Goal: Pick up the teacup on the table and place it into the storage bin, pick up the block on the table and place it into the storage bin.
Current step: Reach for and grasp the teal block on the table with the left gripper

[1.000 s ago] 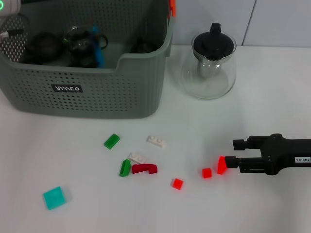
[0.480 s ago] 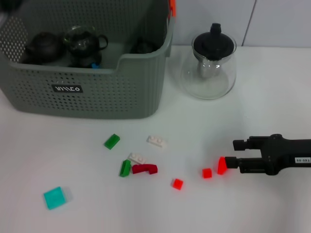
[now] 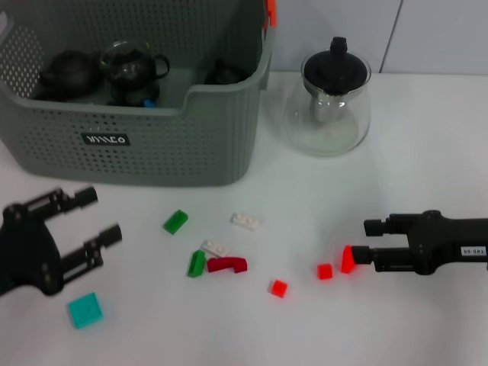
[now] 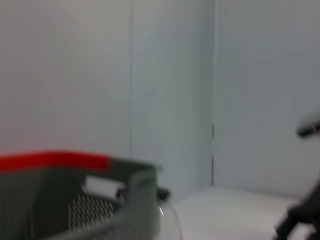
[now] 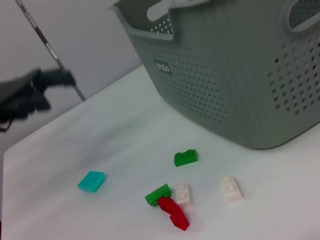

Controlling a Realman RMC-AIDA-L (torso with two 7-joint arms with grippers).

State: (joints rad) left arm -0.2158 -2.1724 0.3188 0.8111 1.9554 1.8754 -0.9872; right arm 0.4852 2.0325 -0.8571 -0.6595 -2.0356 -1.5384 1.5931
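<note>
Looking from the head camera, the left gripper [image 3: 85, 221] has come down from the storage bin [image 3: 152, 137], fingers spread and empty above the teal block [image 3: 84, 310]. Right gripper [image 3: 367, 240] stays parked, fingers apart beside an orange block [image 3: 348, 260]. Right wrist shows teal block [image 5: 91, 180] before the bin [image 5: 225, 85].

White tabletop [image 3: 427, 152], evenly lit. Pale grey panelled wall [image 3: 442, 34] behind, one dark vertical seam [image 4: 213, 150].
</note>
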